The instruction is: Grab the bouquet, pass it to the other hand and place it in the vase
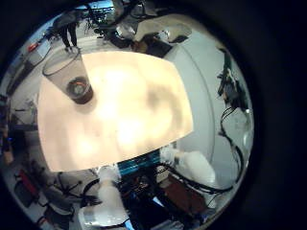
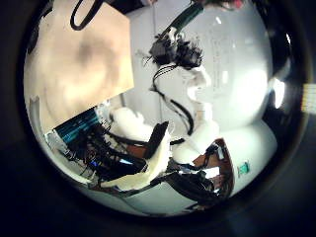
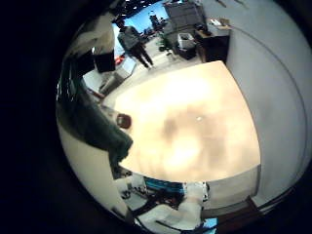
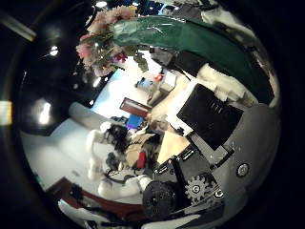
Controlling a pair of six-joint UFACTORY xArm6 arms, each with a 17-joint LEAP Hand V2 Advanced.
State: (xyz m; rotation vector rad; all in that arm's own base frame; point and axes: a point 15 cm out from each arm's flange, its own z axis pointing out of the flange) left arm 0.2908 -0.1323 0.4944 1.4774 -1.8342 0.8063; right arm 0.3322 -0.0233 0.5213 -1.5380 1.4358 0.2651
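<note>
One table [image 1: 125, 115] is seen from above in both little finger side palm views, with a plain, flat top. It fills much of each view. Room clutter and equipment are seen round the table's edges, too small to be named.

One vase [image 1: 69, 75] is counted. It is clear glass and stands upright on the table near one corner, with something dark in its bottom. Nothing else is seen on the tabletop.

One bouquet [image 4: 157, 36] is counted. It is off the table and lies across the right hand [image 4: 205, 143], close against the palm. Its wrap runs past the palm and the flower heads [image 4: 103, 46] stick out at one end. The right hand is closed round the wrap, with a finger [image 4: 214, 110] folded in just below it. In the right little finger side palm view the wrap [image 3: 97, 122] hangs between the palm and the table, well above the top.

The left hand is held high over the table, with the vase below it. Its state cannot be told.
</note>
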